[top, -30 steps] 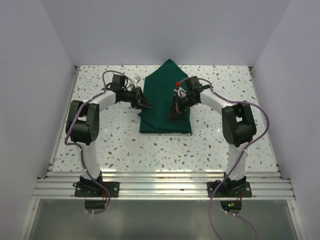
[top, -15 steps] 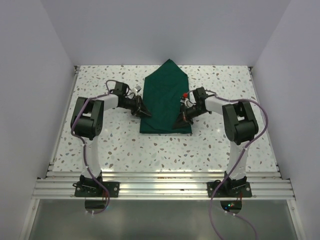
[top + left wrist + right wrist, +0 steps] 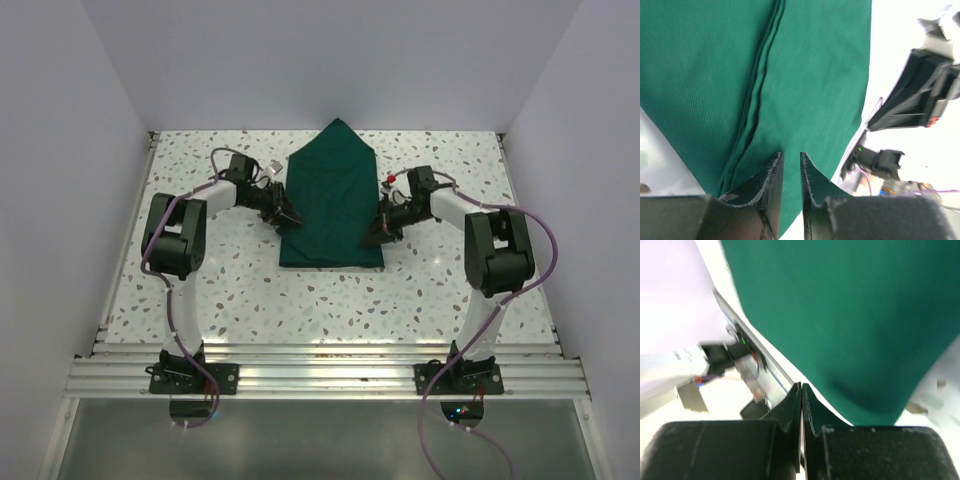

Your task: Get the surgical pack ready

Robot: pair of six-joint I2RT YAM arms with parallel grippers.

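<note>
The surgical pack lies mid-table as a dark green folded bundle, pointed at its far end. In the left wrist view the pack shows a long fold seam. My left gripper rests at its left edge. Those jaws stand a narrow gap apart with nothing between them. My right gripper sits at the pack's near right edge, just off the cloth. It is shut, tips pressed together on nothing, with the pack ahead of it.
White walls close in the speckled table on the left, right and far sides. An aluminium rail with both arm bases runs along the near edge. The right arm shows beyond the pack in the left wrist view.
My right gripper has drawn back from over the cloth to its right edge and closed. The left gripper shifted slightly along the left edge and its jaws parted a little.
</note>
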